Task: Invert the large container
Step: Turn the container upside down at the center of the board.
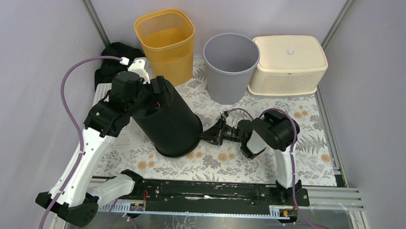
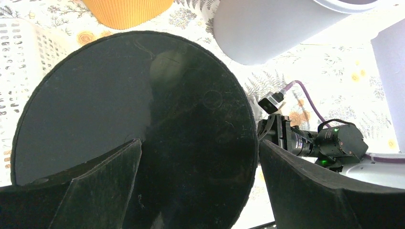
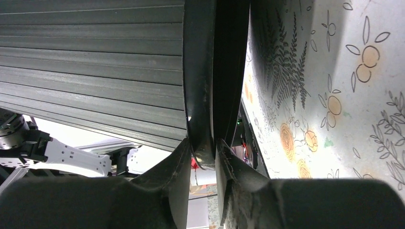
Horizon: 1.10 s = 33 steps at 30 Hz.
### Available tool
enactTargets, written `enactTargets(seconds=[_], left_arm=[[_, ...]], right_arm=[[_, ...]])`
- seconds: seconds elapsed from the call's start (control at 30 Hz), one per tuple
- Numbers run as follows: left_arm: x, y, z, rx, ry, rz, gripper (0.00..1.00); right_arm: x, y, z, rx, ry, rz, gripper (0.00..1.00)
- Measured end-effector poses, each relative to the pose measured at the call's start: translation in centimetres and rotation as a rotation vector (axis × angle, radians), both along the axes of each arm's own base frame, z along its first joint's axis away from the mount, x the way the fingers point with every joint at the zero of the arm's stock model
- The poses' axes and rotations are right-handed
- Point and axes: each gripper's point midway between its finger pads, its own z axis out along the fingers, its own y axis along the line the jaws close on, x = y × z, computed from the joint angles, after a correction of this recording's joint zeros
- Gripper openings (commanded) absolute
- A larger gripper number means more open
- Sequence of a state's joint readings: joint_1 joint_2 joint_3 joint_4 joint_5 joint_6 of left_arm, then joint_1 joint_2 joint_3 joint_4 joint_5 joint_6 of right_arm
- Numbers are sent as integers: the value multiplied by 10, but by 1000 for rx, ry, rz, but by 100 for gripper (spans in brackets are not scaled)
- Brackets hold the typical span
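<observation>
The large black ribbed container is tilted on the floral mat, its flat base up and to the left, its mouth low near the mat. My right gripper is shut on the container's rim, one finger inside and one outside. My left gripper is open at the container's base. In the left wrist view the round black base takes up the left and centre of the frame. The left gripper has one finger in front of the base and the other by its right edge.
A yellow bin, a grey bin and an upturned cream basket stand along the back. A black bundle and a white perforated tray lie at the left by the wall.
</observation>
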State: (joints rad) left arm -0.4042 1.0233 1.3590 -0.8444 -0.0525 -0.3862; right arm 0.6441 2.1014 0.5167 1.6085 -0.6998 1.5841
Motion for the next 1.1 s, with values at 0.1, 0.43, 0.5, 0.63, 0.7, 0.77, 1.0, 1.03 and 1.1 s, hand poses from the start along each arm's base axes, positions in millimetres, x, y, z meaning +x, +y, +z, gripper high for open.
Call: enactTargets(seconds=[0.1, 0.43, 0.5, 0.63, 0.7, 0.77, 1.0, 1.03, 1.1], left_arm=[[0, 0, 0, -1, 1, -3, 100], [-1, -2, 0, -4, 3, -8, 100], [-1, -2, 0, -5, 4, -10, 100], [-1, -2, 0, -7, 5, -13, 100], [-2, -3, 0, -9, 5, -17, 100], [-2, -4, 0, -11, 7, -20, 100], [-3, -5, -6, -10, 24, -26, 100], [-3, -5, -8, -9, 27, -26, 100], [-4, -5, -9, -8, 31, -27, 100]], right_arm=[[0, 0, -2, -5, -1, -1, 22], [1, -1, -4, -8, -2, -2, 21], [1, -1, -5, -8, -2, -4, 21], [2, -2, -6, -9, -2, -6, 22], [2, -2, -8, -10, 0, -8, 22], [3, -4, -11, -15, 6, -13, 23], [2, -12, -30, -52, 57, -29, 32], [2, -14, -34, -59, 67, -32, 33], [1, -16, -37, -68, 71, -34, 37]])
